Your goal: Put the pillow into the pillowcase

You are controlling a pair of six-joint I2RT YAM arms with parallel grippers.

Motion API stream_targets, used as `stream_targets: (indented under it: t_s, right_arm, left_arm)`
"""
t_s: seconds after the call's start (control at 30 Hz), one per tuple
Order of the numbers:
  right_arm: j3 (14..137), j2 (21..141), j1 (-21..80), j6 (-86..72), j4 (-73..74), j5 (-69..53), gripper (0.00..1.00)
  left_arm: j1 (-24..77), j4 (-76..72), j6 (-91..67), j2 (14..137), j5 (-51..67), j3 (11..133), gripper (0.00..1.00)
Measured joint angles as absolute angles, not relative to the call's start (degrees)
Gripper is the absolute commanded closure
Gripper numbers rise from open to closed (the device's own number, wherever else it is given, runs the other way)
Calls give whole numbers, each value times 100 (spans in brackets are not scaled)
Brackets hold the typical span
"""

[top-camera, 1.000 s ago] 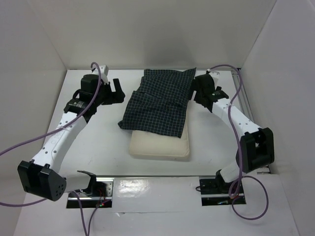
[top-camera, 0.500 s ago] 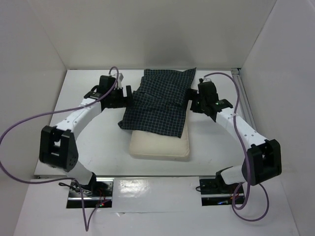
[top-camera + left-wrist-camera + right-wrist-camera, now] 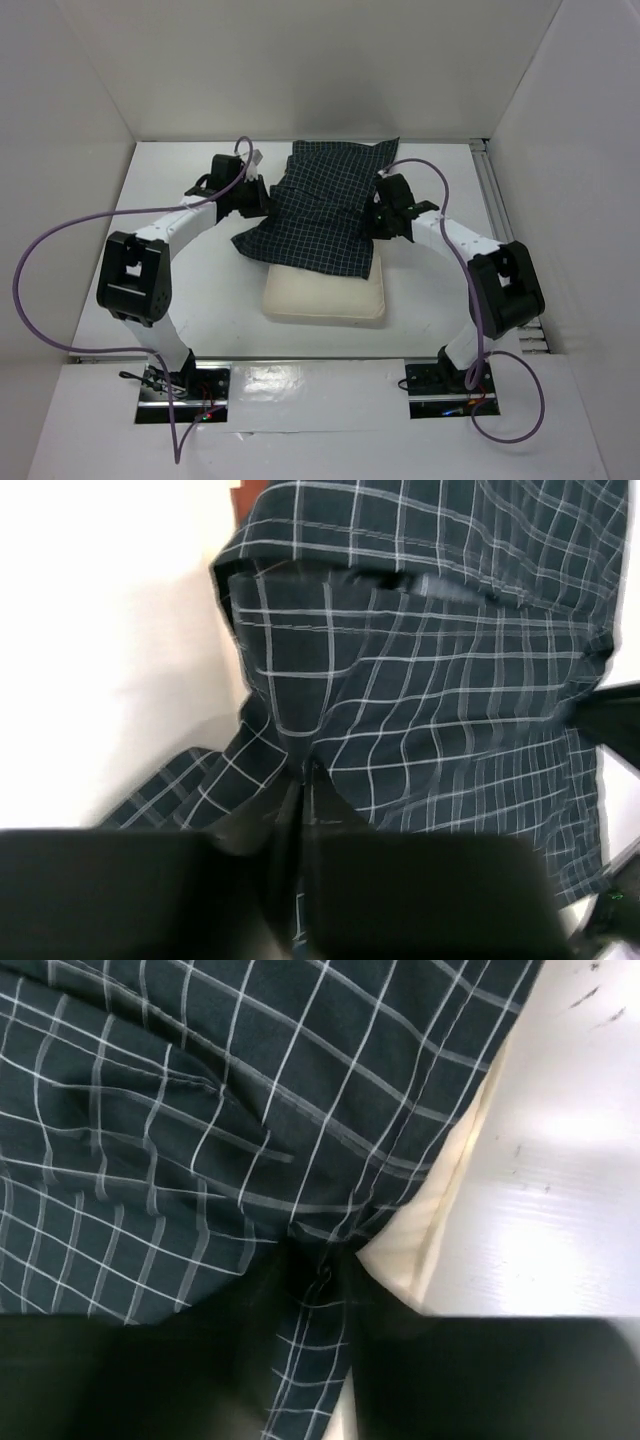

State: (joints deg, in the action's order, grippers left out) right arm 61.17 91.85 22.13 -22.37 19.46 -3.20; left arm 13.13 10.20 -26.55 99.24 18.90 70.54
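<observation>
Both arms have swung inward since the earlier view, and both pincers have gone from wide apart to closed on cloth.

1. Left pincer [image 3: 262, 197]: fingers are drawn together on a pinched ridge of the pillowcase [image 3: 325, 205] at its left border. In the wrist view the checked fabric puckers into the grip.
2. Right pincer [image 3: 318, 1270]: clamped on the opposite border, with a gathered fold caught between its fingers.
3. Pillowcase: dark with a white grid check, rumpled, spanning the gap between the two pincers. The paired side grip looks meant to lift the cloth or spread its mouth. Whether each pincer has one layer or both cannot be told.
4. Pillow [image 3: 325, 295]: plain cream, lying under the cloth below both pincers. Its near part is bare on the base side of them, and a cream strip shows just beside the right pincer. It is not yet inside the case.
5. Surface [image 3: 220, 300]: white, carrying both items.

Markings: no brand or writing is legible. A small orange-red patch [image 3: 240, 495] beyond the left pincer cannot be identified.
</observation>
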Motion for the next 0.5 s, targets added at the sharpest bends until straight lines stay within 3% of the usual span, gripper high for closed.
stream_targets:
  t_s: [0.03, 0.13, 0.37, 0.5]
  right_arm:
    - [6123, 9238, 2244, -2224, 1933, -303, 82]
    - [6200, 9271, 2307, -2217, 1940, -228, 100]
    - [6812, 9271, 2528, -2128, 2335, -1, 100]
    - [8053, 9347, 2644, -2102, 2423, -36, 100]
  left_arm:
    - [1295, 1024, -2626, 9933, 1955, 7078, 100]
    - [1275, 1059, -2574, 9972, 2141, 7218, 100]
    - [1013, 1286, -2578, 9931, 2486, 7738, 100]
    - [532, 1529, -2722, 9533, 2620, 8246, 100]
